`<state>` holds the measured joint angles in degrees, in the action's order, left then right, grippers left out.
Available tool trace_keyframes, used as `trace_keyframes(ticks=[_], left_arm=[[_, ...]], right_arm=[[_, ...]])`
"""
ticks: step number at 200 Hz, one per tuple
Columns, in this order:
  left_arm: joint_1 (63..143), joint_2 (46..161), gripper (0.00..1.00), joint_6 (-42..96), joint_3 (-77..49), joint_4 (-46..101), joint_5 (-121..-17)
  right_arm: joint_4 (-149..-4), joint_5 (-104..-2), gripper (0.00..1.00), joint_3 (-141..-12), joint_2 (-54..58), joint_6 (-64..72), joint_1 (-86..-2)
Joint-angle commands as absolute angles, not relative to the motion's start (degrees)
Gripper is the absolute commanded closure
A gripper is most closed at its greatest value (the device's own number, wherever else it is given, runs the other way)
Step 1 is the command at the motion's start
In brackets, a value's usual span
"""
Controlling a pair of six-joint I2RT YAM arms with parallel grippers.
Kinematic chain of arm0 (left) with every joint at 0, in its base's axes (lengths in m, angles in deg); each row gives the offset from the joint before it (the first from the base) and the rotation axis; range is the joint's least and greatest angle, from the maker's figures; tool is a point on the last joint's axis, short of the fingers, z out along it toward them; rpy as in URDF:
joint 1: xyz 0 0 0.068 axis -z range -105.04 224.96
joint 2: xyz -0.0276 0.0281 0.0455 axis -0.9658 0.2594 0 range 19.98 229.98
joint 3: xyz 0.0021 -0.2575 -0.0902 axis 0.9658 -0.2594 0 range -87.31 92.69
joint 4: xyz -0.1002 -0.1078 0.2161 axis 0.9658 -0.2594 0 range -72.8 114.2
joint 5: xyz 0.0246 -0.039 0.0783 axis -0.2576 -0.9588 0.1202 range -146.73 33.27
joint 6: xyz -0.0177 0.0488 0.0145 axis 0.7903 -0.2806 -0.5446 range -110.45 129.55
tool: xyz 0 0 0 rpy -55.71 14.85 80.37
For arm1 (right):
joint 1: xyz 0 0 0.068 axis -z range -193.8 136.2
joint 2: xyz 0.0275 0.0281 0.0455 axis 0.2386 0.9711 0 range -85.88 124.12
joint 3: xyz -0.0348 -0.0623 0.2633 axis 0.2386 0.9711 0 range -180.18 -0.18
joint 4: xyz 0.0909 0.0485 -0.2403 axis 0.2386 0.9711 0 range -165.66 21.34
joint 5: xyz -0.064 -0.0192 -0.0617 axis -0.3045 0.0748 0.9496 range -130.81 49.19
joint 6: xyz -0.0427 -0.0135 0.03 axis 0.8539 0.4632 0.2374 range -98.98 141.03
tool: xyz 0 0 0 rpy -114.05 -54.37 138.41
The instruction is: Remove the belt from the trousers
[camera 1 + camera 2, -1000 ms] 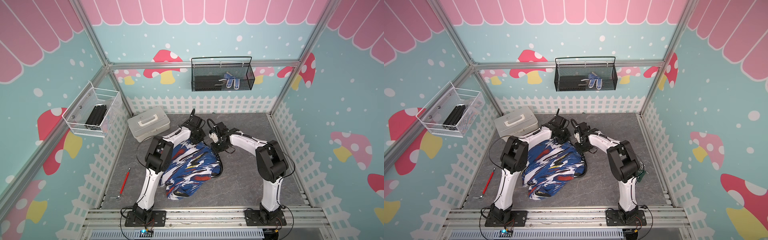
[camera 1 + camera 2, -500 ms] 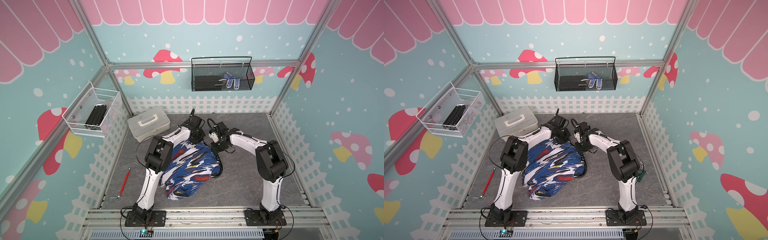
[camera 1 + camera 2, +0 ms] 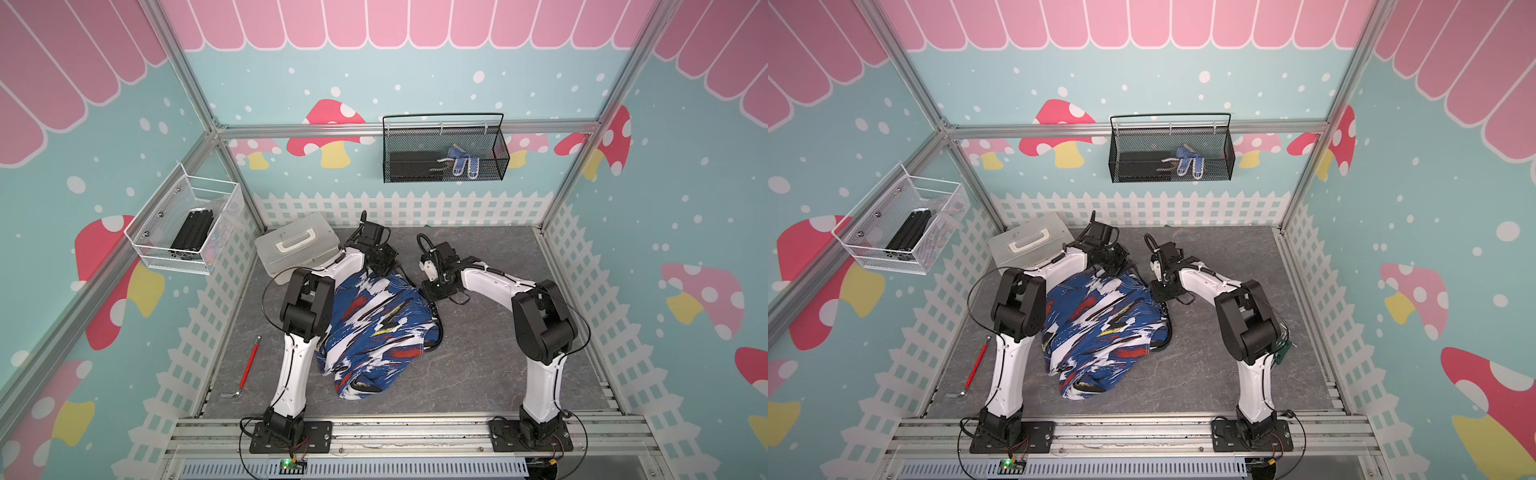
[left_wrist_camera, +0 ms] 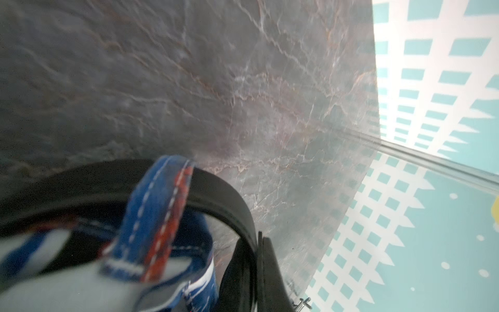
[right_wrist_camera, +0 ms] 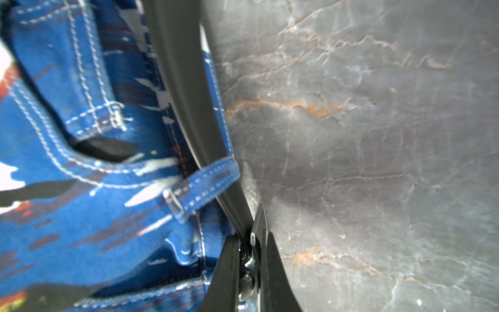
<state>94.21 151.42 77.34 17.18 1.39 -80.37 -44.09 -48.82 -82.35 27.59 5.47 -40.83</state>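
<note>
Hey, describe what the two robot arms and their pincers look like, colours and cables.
The left arm and right arm have smooth white links joined by chunky black joints, on black base plates. Thin black cables loop alongside each. The left pincer and right pincer are slim, black and tapered.

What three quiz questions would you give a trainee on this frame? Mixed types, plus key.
1. True or false: the belt lies clear of the trousers.
2. Which tool lies on the table? A hex key; B scissors; C pliers.
3. Fill in: the right gripper is shut on the ____.

Key
1. False: it runs through a loop.
2. A.
3. belt.
</note>
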Motion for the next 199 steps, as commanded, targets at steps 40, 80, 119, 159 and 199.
trace_keyframes(ticks=[40,80,119,159,199], left_arm=[[85.52,142.39,1.0,100.55,9.03,37.68,-72.63],[82.14,139.32,1.0,98.02,11.07,38.63,-68.52],[78.79,135.51,1.0,103.08,2.53,53.36,-59.9],[77.91,133.67,1.0,111.77,-6.09,67.93,-46.59],[77.51,133.39,1.0,115.7,-7.93,71.82,-40.58]], right_arm=[[-31.49,-41.79,1.0,-76.15,26.66,6.06,-35.9],[-30.33,-39.94,1.0,-73.5,23.5,6.94,-30.11],[-28.55,-37.17,1.0,-72.97,20.96,9.39,-26.24],[-28.31,-37.91,1.0,-72.61,20.73,9.52,-24.76],[-28.54,-38.43,1.0,-72.19,21.12,9.65,-24.35]])
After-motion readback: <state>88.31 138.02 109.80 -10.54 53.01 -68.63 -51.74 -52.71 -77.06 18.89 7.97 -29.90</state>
